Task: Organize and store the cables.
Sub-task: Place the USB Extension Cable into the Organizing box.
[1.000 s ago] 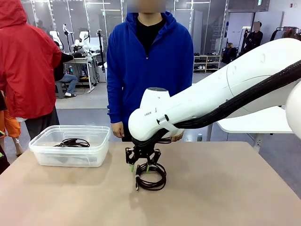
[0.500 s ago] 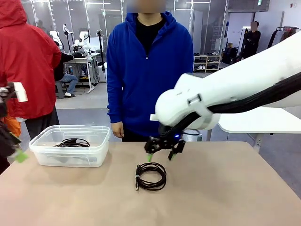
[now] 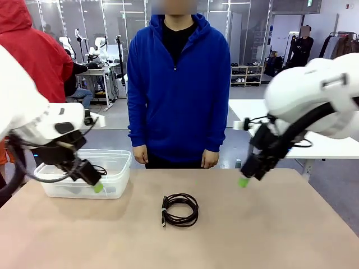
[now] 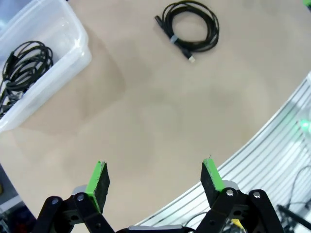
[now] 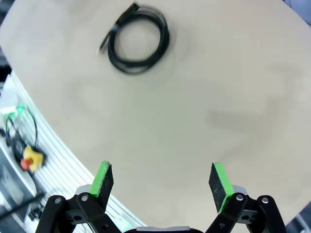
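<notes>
Coiled cable [image 3: 180,209] flat on the bare worktop [image 3: 269,235], mid-width, nearer the far edge; another cable [image 3: 84,170] already in the clear bin [image 3: 120,178] at the far left corner. Left gripper [image 4: 154,182] wide apart, empty, beside the bin; right gripper [image 5: 163,182] equally wide, empty, above the right side. Likely trouble: pinching one strand and unravelling the coil, or snagging the bin wall on delivery.

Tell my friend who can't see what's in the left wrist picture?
A coiled black cable lies alone on the tan table. Another cable sits in a clear bin at the left. The left gripper hangs open above bare table.
</notes>
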Controlling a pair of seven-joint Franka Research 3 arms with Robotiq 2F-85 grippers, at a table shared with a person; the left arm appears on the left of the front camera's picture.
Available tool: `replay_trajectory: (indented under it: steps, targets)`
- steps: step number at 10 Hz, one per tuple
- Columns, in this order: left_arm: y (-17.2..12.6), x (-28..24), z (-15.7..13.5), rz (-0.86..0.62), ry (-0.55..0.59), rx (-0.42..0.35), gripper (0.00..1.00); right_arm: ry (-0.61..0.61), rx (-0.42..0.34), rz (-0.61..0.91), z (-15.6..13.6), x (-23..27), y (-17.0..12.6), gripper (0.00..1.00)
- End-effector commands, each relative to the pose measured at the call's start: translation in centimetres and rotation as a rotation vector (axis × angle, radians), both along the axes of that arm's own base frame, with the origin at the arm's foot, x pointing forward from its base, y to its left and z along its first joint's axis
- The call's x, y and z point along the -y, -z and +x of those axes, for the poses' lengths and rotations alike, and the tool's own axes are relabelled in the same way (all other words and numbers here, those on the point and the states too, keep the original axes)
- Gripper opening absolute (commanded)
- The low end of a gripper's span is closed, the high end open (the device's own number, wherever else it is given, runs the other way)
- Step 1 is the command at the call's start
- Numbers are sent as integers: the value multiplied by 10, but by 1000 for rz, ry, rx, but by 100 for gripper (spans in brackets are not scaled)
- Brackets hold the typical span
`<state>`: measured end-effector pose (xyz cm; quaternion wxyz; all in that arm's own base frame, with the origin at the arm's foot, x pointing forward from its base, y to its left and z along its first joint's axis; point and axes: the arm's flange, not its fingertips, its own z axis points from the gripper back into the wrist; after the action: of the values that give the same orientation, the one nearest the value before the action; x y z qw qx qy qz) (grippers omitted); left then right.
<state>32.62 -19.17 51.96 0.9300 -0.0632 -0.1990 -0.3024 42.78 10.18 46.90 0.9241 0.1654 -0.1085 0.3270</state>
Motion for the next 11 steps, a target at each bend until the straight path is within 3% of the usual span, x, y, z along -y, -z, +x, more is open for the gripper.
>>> replay_trajectory:
  steps: [1, 3, 5, 7, 8, 11]
  targets:
    - [0, 30, 11, -16, -68, 9, 95, -117, 60, 16, -13, 47, -2, 100]
    - [7, 73, 18, 20, -161, -7, 95, -267, 138, 56, -29, 85, -3, 100]
    - [20, 102, 31, -21, -290, 38, 95, -376, 253, 61, -50, 123, -2, 100]
    - [29, 111, 46, -34, -335, 34, 95, -462, 356, 89, -68, 167, 1, 100]
    - [35, 114, 52, -43, -340, 28, 95, -482, 387, 76, -75, 187, 3, 100]
    - [64, 130, 79, -36, -386, -19, 95, -381, 497, 164, -91, 235, 9, 100]
